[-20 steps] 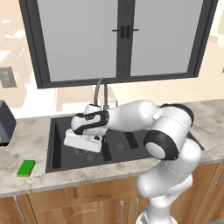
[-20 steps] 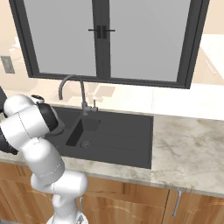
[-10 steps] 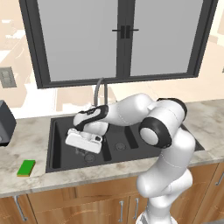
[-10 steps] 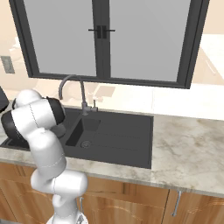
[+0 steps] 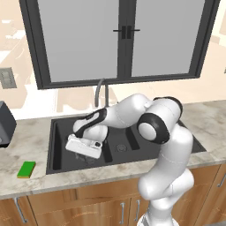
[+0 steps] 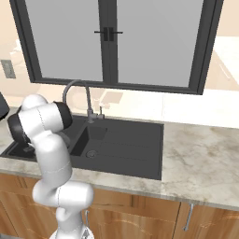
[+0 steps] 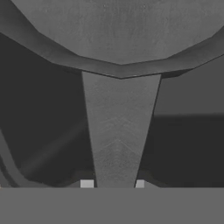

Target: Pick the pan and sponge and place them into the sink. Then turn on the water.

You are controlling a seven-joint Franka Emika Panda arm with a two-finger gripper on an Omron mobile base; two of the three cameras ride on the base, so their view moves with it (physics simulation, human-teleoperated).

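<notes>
Jaws pinching pan [image 7: 118,35] handle, lowering it into sink [image 5: 57,132]; next: release, then fetch sponge [image 5: 26,169] at 9 o'clock on counter [image 5: 26,145].

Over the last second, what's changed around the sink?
The arm has lowered the hand slightly further into the large basin of the sink. The gripper stays shut on the pan by its handle, as the hand view shows. The sponge stays on the counter left of the sink, the faucet has not moved, and no water runs.
</notes>
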